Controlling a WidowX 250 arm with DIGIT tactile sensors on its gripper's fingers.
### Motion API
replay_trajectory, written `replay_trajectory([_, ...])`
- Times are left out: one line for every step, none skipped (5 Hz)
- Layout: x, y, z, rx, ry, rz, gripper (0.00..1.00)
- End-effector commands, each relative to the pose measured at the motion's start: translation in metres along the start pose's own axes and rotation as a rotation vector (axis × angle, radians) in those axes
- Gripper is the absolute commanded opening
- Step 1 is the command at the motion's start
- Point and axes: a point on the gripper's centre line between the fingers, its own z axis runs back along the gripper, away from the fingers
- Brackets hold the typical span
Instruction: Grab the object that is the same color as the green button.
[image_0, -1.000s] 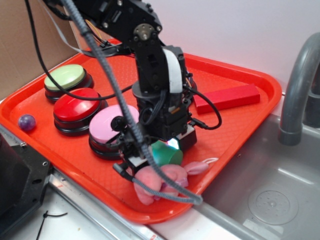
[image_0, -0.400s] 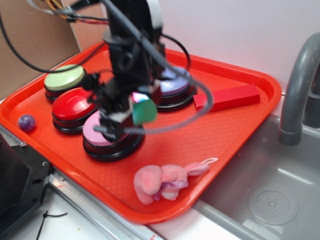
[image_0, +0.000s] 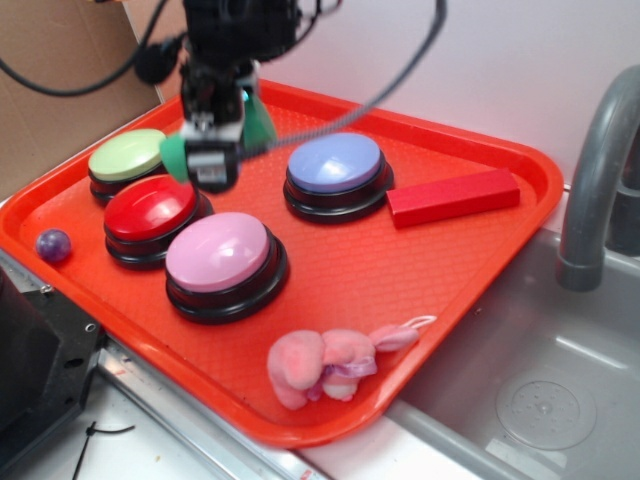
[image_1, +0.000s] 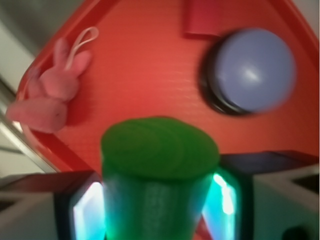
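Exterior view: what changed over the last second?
The gripper, shut on the green cylinder, lifted it off the tray near the pink plush bunny and carried it up and back-left, to above the red button and green button. The buttons, red block, bunny and purple ball stayed put.

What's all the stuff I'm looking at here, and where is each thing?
tray: one, red-orange, beside the sink
green button: one, pale green, tray's far left
red button: one, red, in front of the green one
pink button: one, pink, near the tray's front
blue button: one, lavender-blue, tray's middle
block: one, red, right of the blue button
plush bunny: one, pink, tray's front edge
ball: one, purple, tray's left edge
sink: one, grey metal, right
faucet: one, grey, right
green cylinder: one, green, lifted between the claw's fingers
claw: one, black, raised above the buttons
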Motion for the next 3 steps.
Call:
replay_trajectory([-0.025,0.045,0.045,-0.042,-0.087,0.503,0.00])
replay_trajectory([-0.039,0.063,0.052,-0.025,-0.128,0.641,0.00])
replay_trajectory([-0.035,0.072,0.047,0.004,-0.073,0.614,0.00])
